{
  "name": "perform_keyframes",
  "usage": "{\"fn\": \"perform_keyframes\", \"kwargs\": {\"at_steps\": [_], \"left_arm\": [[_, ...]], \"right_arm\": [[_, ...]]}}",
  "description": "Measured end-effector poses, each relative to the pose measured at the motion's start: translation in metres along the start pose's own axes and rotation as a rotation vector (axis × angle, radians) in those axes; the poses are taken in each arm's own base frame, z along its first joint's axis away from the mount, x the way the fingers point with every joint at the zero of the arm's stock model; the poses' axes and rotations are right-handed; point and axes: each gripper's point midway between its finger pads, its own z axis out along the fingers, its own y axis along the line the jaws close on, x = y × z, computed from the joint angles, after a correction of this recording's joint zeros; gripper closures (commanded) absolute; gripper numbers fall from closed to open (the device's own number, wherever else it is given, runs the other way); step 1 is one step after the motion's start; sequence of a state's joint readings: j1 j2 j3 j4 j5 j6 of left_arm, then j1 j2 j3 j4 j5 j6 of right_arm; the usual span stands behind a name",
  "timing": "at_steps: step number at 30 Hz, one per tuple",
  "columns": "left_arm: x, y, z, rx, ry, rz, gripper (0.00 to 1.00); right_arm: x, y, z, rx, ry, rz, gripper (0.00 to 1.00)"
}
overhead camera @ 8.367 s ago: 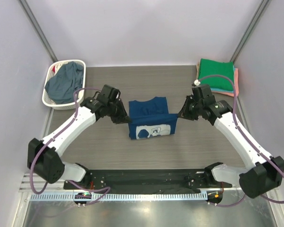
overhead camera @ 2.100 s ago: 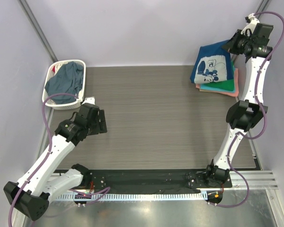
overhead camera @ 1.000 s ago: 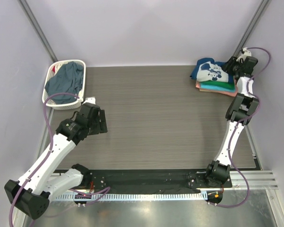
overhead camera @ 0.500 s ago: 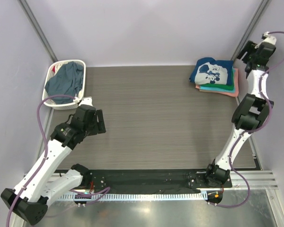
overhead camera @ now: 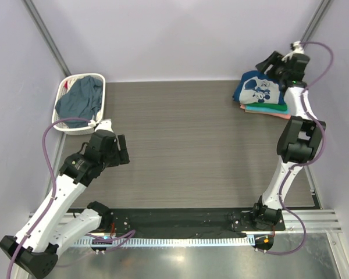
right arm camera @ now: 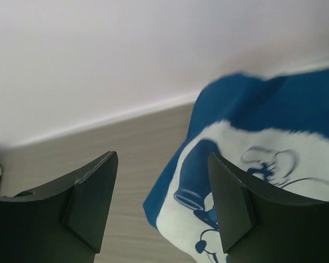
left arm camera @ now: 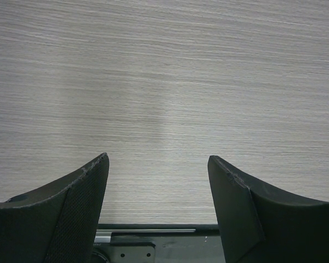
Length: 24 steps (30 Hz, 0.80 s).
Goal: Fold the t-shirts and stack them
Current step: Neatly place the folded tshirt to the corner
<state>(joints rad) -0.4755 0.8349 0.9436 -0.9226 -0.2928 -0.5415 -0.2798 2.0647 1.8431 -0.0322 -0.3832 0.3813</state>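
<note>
A dark blue t-shirt with white cartoon print point(overhead camera: 259, 90) lies folded on top of a stack of teal and coral shirts point(overhead camera: 266, 109) at the far right corner. My right gripper point(overhead camera: 265, 63) hovers open just behind and above it, holding nothing. In the right wrist view the blue shirt point(right arm camera: 274, 126) lies below, under the right finger of the right gripper point(right arm camera: 162, 155). A slate grey-blue shirt point(overhead camera: 78, 100) lies crumpled in the basket. My left gripper point(overhead camera: 120, 152) is open over bare table, its jaws wide apart in the left wrist view point(left arm camera: 158, 158).
A white slotted basket point(overhead camera: 62, 119) stands at the far left against the wall. Walls close in the table on the back and both sides. A black base strip point(overhead camera: 174, 220) runs along the near edge.
The right gripper has let go of the blue shirt, risen off the stack and swung left behind it. The shirt has settled flat. The left arm moved left and turned.
</note>
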Motion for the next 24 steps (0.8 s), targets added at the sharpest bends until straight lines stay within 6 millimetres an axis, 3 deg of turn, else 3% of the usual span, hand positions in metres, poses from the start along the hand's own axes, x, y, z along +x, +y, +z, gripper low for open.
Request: {"fn": "perform_keyframes", "kwargs": {"at_steps": [2, 4, 6, 9, 12, 17, 20, 24], "left_arm": [[0.000, 0.000, 0.000, 0.002, -0.001, -0.001, 0.26], [0.000, 0.000, 0.000, 0.003, -0.002, -0.001, 0.26], [-0.001, -0.001, 0.000, 0.004, -0.004, -0.002, 0.26], [-0.001, -0.001, 0.000, 0.005, -0.006, -0.002, 0.26], [-0.001, -0.001, 0.000, 0.006, -0.005, -0.002, 0.26], [-0.001, -0.002, 0.000, 0.009, -0.004, -0.002, 0.26], [-0.001, -0.002, 0.000, 0.009, -0.004, -0.002, 0.26], [-0.001, -0.002, 0.000, 0.008, -0.004, -0.002, 0.26]], "right_arm": [[0.038, 0.002, 0.013, -0.022, 0.078, 0.042, 0.29], [0.072, -0.011, 0.017, 0.005, 0.148, 0.094, 0.29], [0.100, -0.038, 0.012, 0.064, 0.192, 0.154, 0.29], [0.121, -0.079, -0.002, 0.132, 0.201, 0.239, 0.29], [0.116, -0.107, -0.018, 0.158, 0.159, 0.300, 0.29], [0.093, -0.131, -0.033, 0.164, 0.094, 0.354, 0.28], [0.087, -0.125, -0.032, 0.129, 0.091, 0.385, 0.21], [0.065, -0.094, -0.019, 0.027, 0.083, 0.394, 0.16]]}}
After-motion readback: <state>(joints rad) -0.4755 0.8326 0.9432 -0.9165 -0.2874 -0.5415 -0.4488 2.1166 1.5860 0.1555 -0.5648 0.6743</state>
